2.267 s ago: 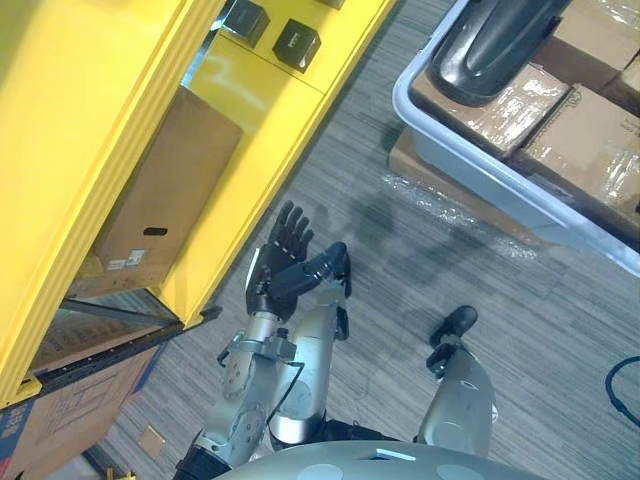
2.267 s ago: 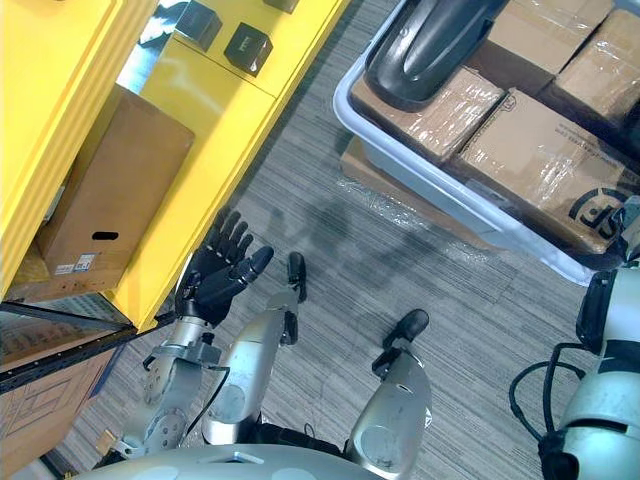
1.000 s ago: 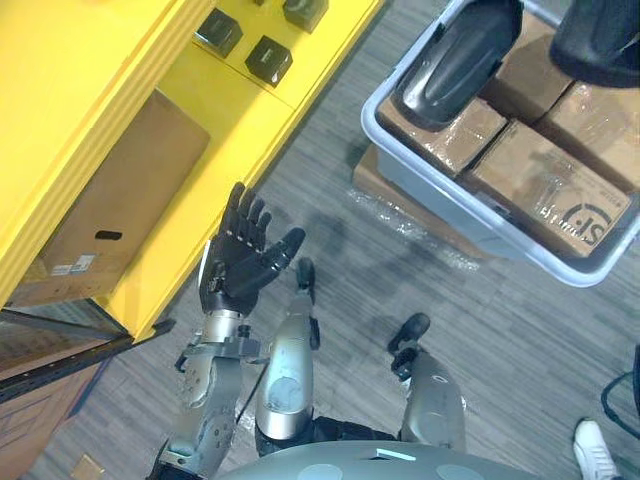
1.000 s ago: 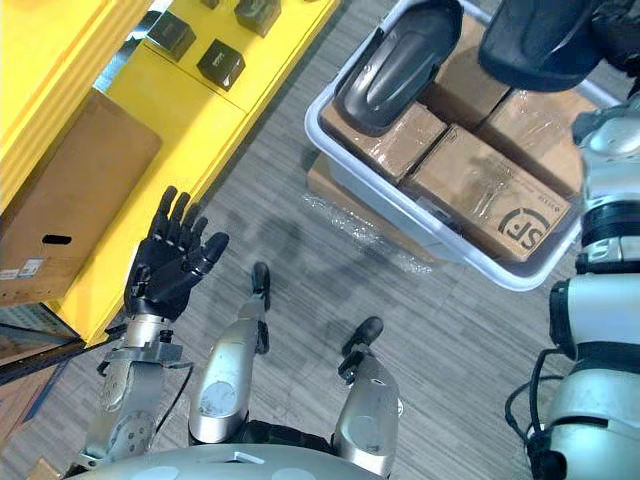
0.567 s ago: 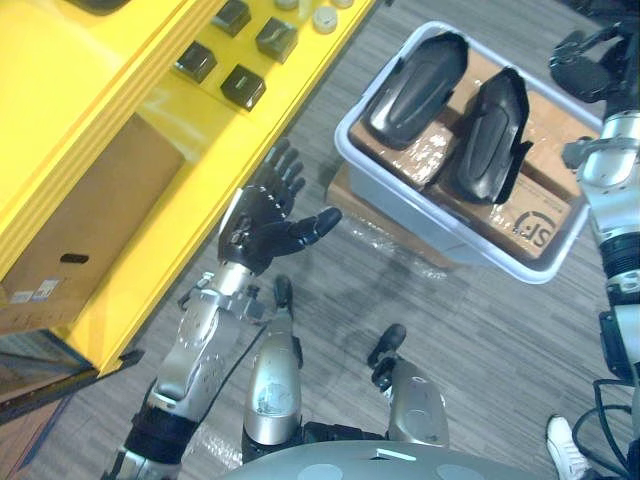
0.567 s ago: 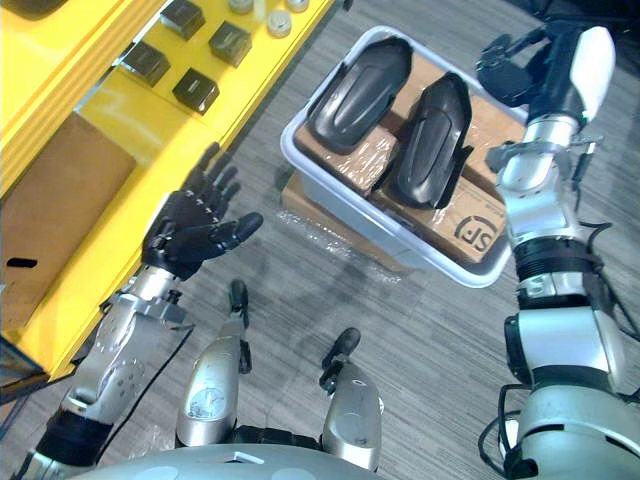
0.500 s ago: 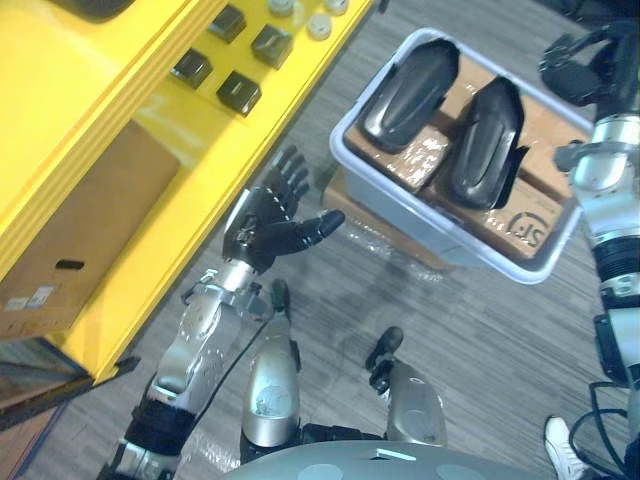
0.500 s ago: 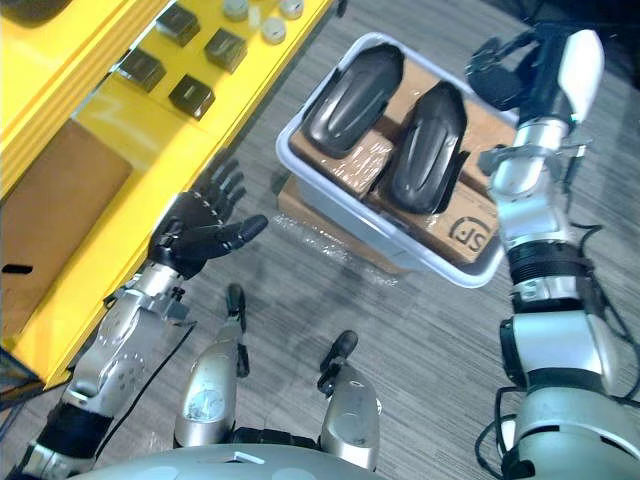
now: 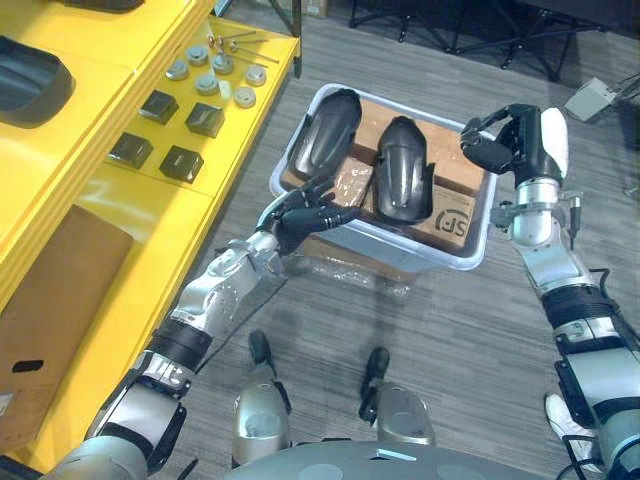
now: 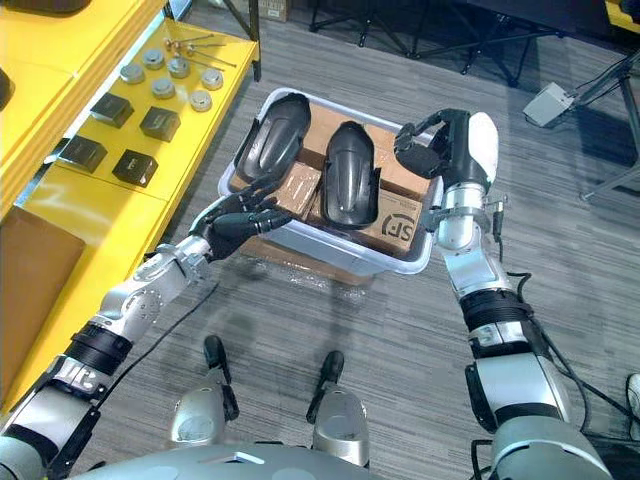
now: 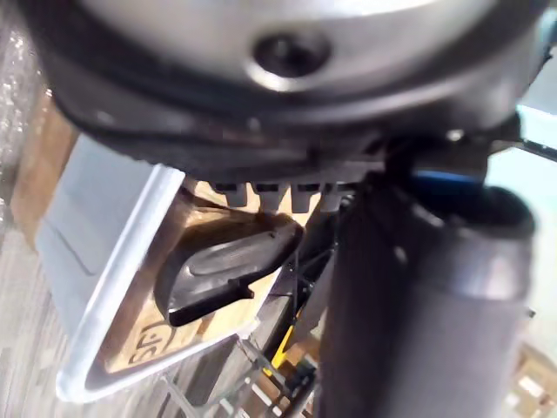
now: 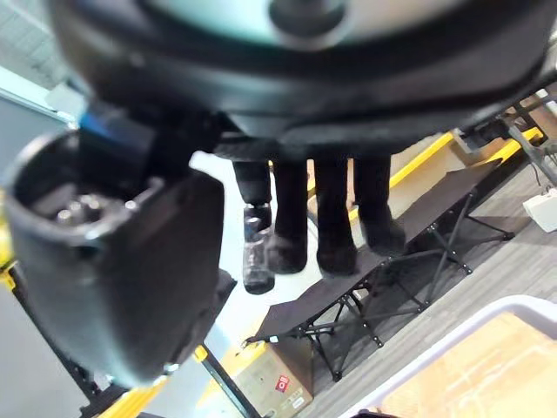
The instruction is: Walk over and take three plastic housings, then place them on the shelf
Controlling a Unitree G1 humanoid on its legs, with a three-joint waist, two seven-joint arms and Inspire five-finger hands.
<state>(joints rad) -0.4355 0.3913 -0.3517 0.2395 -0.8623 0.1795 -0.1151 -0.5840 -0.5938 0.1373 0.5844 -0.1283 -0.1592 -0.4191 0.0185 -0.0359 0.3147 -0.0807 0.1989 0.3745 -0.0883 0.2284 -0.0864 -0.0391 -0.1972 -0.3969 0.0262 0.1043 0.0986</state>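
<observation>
Fingers [image 9: 332, 212] of L hand [image 9: 298, 218]: straight, spread, nothing held; reaching over near-left corner of grey bin [image 10: 345, 262], tips by near end of left housing [image 9: 322, 135], contact can't be told
Fingers [image 9: 482, 150] of R hand [image 9: 512, 140]: loosely bent, nothing in them; hand raised by bin's far-right corner

Items, large to small:
1. yellow shelf [image 9: 110, 210] – stepped tiers along robot's left side
2. grey bin – on floor just beside shelf's front edge; sits on cardboard box [image 9: 350, 268] w/ clear film showing past bin's near edge
3. brown carton [image 9: 55, 300] – lowest tier of shelf, near end
4. cardboard boxes [image 9: 452, 222] – film-wrapped, cover bin's bottom
5. plastic housings, black, 2 pcs, lying on the boxes lengthwise, just beside each other: left housing along bin's left wall; right housing [image 9: 402, 180] approx mid-bin
6. dark moulded part [image 9: 28, 85] – upper tier of shelf, cut off by view's edge, type can't be told
7. black blocks [image 9: 182, 162], 4 pcs – middle tier, near its front edge
8. metal discs [image 9: 215, 78] – cluster at far end of same tier, thin rods [image 9: 235, 38] beside them at far corner
</observation>
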